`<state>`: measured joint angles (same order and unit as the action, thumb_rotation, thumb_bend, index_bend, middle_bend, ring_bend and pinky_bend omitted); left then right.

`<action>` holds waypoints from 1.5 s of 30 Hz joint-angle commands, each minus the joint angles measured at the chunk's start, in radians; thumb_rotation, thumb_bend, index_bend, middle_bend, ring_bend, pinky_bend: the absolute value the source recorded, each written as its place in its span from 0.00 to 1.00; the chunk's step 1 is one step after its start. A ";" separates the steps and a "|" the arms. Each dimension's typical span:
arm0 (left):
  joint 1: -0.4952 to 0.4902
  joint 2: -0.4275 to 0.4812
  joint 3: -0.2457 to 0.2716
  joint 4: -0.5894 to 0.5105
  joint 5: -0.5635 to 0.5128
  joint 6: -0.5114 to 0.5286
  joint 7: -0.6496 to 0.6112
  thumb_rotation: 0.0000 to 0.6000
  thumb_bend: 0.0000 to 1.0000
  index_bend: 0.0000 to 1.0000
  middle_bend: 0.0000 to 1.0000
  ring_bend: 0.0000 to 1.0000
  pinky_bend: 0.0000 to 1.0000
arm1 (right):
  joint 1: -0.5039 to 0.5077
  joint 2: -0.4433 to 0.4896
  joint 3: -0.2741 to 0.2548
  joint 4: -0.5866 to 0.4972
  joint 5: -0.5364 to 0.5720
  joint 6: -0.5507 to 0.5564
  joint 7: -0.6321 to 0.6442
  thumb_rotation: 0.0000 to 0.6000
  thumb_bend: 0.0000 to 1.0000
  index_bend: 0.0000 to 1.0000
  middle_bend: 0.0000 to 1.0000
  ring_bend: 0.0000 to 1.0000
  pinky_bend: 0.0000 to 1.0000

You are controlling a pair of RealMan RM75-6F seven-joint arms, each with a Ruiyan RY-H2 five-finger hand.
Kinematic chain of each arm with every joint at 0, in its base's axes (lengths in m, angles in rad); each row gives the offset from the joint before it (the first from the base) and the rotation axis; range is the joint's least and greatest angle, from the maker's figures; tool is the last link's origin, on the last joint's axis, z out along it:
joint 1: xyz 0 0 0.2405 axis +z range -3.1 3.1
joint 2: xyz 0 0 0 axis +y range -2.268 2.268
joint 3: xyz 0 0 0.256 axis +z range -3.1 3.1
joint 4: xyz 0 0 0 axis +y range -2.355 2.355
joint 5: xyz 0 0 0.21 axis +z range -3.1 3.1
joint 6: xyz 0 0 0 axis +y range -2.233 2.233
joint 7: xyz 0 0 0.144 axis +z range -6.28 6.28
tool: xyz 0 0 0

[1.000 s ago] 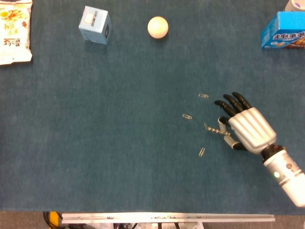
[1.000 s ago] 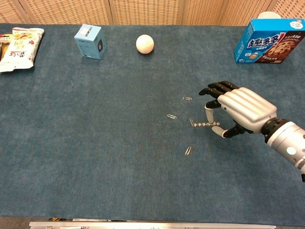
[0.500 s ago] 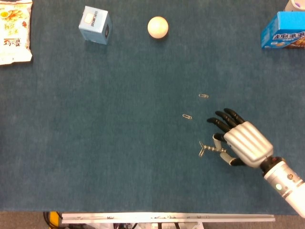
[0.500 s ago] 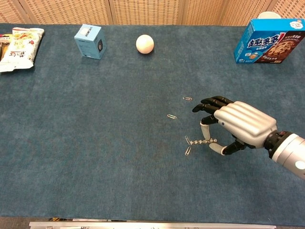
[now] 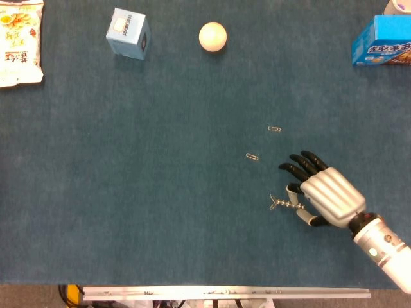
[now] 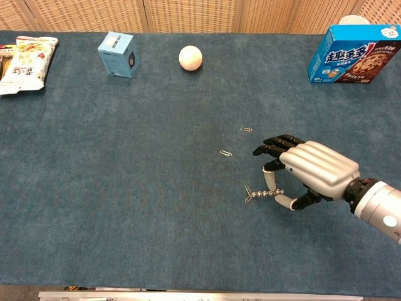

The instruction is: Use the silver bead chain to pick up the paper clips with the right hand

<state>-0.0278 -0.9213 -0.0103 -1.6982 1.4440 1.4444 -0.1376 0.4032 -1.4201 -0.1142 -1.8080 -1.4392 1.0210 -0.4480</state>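
Note:
My right hand (image 5: pixel 324 196) (image 6: pixel 310 172) hovers low over the blue table at the right front and pinches a short silver bead chain (image 5: pixel 287 205) (image 6: pixel 268 194) that sticks out to the left. The chain's free end holds two paper clips (image 5: pixel 273 203) (image 6: pixel 249 194), which stick out in a V. Two more paper clips lie flat farther back: one (image 5: pixel 252 156) (image 6: pixel 225 153) left of the fingertips, the other (image 5: pixel 274 129) (image 6: pixel 247 130) beyond it. My left hand shows in neither view.
A light blue small box (image 5: pixel 128 33) (image 6: pixel 118 54) and a cream ball (image 5: pixel 212 36) (image 6: pixel 190 58) stand at the back. A blue cookie box (image 5: pixel 381 42) (image 6: pixel 354 53) is at the back right, a snack bag (image 5: pixel 19 42) (image 6: pixel 25 64) at the back left.
My right hand has come toward the table's front edge and slightly left with the chain. The chain's tip has reached the nearest paper clip, which has shifted and now tilts against it.

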 commanded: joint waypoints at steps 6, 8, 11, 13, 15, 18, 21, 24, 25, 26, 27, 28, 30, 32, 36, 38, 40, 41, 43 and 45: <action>0.000 0.000 -0.001 -0.001 -0.001 0.000 0.001 1.00 0.00 0.40 0.36 0.31 0.44 | 0.001 -0.003 0.007 0.006 0.003 0.004 0.001 1.00 0.33 0.72 0.17 0.00 0.05; 0.001 0.000 -0.001 -0.001 0.000 0.000 0.000 1.00 0.00 0.40 0.36 0.31 0.44 | 0.001 -0.005 0.015 0.010 0.005 0.010 0.001 1.00 0.33 0.72 0.17 0.00 0.05; 0.000 0.000 0.000 -0.001 0.000 -0.001 0.001 1.00 0.00 0.40 0.36 0.31 0.44 | 0.001 -0.010 0.031 0.012 0.012 0.019 0.009 1.00 0.33 0.72 0.17 0.00 0.05; 0.000 0.001 -0.001 -0.002 -0.002 -0.002 0.002 1.00 0.00 0.40 0.36 0.31 0.44 | 0.003 -0.011 0.043 0.011 0.015 0.026 0.019 1.00 0.33 0.72 0.17 0.00 0.05; 0.000 0.000 -0.002 -0.001 -0.004 -0.004 0.003 1.00 0.00 0.40 0.36 0.31 0.44 | 0.005 -0.014 0.058 0.012 0.010 0.039 0.025 1.00 0.33 0.73 0.18 0.00 0.05; -0.001 0.000 -0.002 -0.001 -0.005 -0.005 0.005 1.00 0.00 0.40 0.36 0.31 0.44 | 0.011 -0.021 0.077 0.019 0.011 0.046 0.038 1.00 0.33 0.74 0.20 0.00 0.06; -0.002 -0.001 -0.002 -0.001 -0.006 -0.007 0.008 1.00 0.00 0.40 0.36 0.31 0.44 | 0.021 -0.027 0.094 0.029 0.031 0.037 0.038 1.00 0.33 0.75 0.20 0.00 0.06; -0.002 -0.001 -0.003 -0.002 -0.008 -0.007 0.008 1.00 0.00 0.40 0.36 0.31 0.43 | 0.029 -0.038 0.105 0.043 0.049 0.029 0.028 1.00 0.33 0.75 0.20 0.00 0.06; -0.002 -0.001 -0.003 -0.001 -0.008 -0.007 0.008 1.00 0.00 0.40 0.36 0.31 0.43 | 0.030 -0.042 0.107 0.046 0.052 0.028 0.026 1.00 0.33 0.75 0.20 0.00 0.06; -0.001 -0.001 -0.003 -0.001 -0.009 -0.007 0.007 1.00 0.00 0.40 0.36 0.31 0.44 | 0.033 -0.047 0.109 0.049 0.056 0.028 0.022 1.00 0.33 0.75 0.20 0.00 0.06; -0.001 -0.001 -0.003 -0.001 -0.009 -0.008 0.007 1.00 0.00 0.40 0.36 0.31 0.44 | 0.034 -0.051 0.111 0.052 0.057 0.029 0.018 1.00 0.33 0.75 0.20 0.00 0.06; -0.002 -0.001 -0.003 -0.001 -0.009 -0.008 0.006 1.00 0.00 0.40 0.36 0.31 0.44 | 0.037 -0.057 0.115 0.056 0.059 0.029 0.014 1.00 0.33 0.75 0.20 0.00 0.06; -0.001 -0.001 -0.003 0.000 -0.009 -0.008 0.006 1.00 0.00 0.40 0.36 0.31 0.44 | 0.042 -0.065 0.122 0.062 0.063 0.031 0.006 1.00 0.33 0.75 0.20 0.00 0.06; -0.001 0.000 -0.003 -0.001 -0.009 -0.008 0.006 1.00 0.00 0.40 0.36 0.31 0.44 | 0.048 -0.074 0.131 0.068 0.069 0.032 -0.002 1.00 0.33 0.75 0.20 0.00 0.06; 0.000 0.000 -0.004 0.000 -0.010 -0.006 0.004 1.00 0.00 0.40 0.36 0.31 0.43 | 0.057 -0.081 0.146 0.077 0.091 0.030 -0.009 1.00 0.33 0.75 0.20 0.00 0.06; 0.000 0.000 -0.004 0.001 -0.010 -0.007 0.004 1.00 0.00 0.40 0.36 0.31 0.44 | 0.061 -0.083 0.155 0.083 0.105 0.029 -0.011 1.00 0.33 0.75 0.20 0.00 0.06; 0.000 0.000 -0.004 0.001 -0.010 -0.007 0.005 1.00 0.00 0.40 0.36 0.31 0.44 | 0.065 -0.085 0.161 0.088 0.115 0.029 -0.012 1.00 0.33 0.75 0.20 0.00 0.06; -0.001 0.000 -0.004 0.001 -0.010 -0.008 0.006 1.00 0.00 0.40 0.36 0.31 0.44 | 0.067 -0.086 0.164 0.093 0.120 0.029 -0.012 1.00 0.33 0.75 0.20 0.00 0.06; -0.001 0.000 -0.004 0.001 -0.010 -0.008 0.007 1.00 0.00 0.40 0.36 0.31 0.44 | 0.070 -0.088 0.169 0.101 0.128 0.030 -0.014 1.00 0.33 0.75 0.20 0.00 0.06; -0.001 -0.002 -0.005 0.001 -0.012 -0.009 0.009 1.00 0.00 0.40 0.36 0.31 0.43 | 0.074 -0.090 0.173 0.111 0.137 0.029 -0.013 1.00 0.33 0.75 0.20 0.00 0.06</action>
<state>-0.0291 -0.9228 -0.0148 -1.6973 1.4323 1.4354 -0.1286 0.4749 -1.5088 0.0567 -1.6998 -1.3052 1.0501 -0.4613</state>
